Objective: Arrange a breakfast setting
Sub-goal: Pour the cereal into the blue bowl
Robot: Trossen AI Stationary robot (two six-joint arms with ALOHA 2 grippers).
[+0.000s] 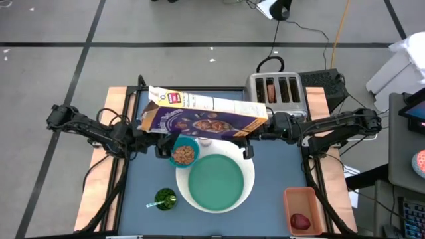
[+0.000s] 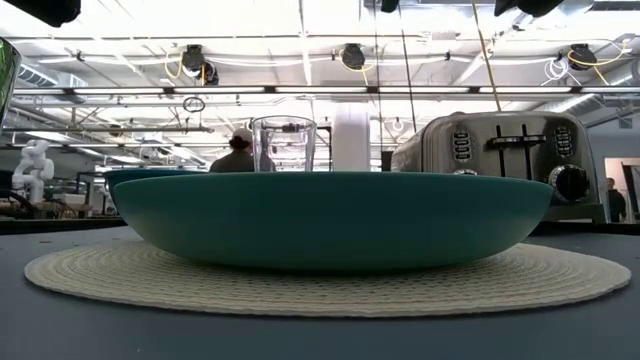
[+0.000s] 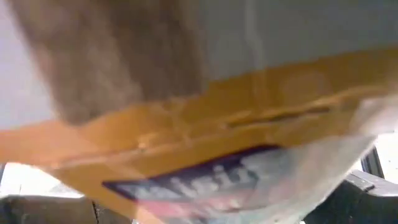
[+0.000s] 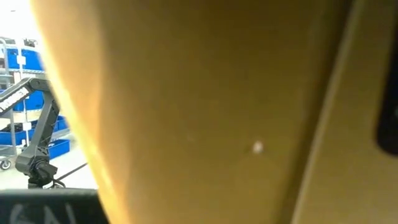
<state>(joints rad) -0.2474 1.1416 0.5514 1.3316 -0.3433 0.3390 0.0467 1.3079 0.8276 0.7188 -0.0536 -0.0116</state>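
Left gripper open, right gripper clamped on purple cereal box (image 1: 199, 114), held tilted above small teal bowl (image 1: 184, 154).

Teal plate (image 2: 330, 215) up close on a woven placemat (image 2: 120, 275), empty glass (image 2: 283, 145) behind, toaster (image 2: 500, 150) at right, person (image 2: 238, 152) far back

The table (image 1: 279, 169) has a dark blue-grey top with light wooden strips along its left and right edges. At its centre lies a round cream woven placemat (image 1: 247, 174), carrying a wide teal plate (image 1: 216, 183). At ten o'clock from the mat sits a small teal bowl of brown cereal (image 1: 184, 155). At eight o'clock stands a green glass object (image 1: 165, 198). At one o'clock stands a silver four-slot toaster (image 1: 275, 89). At four o'clock rests an orange rectangular tray (image 1: 302, 199).
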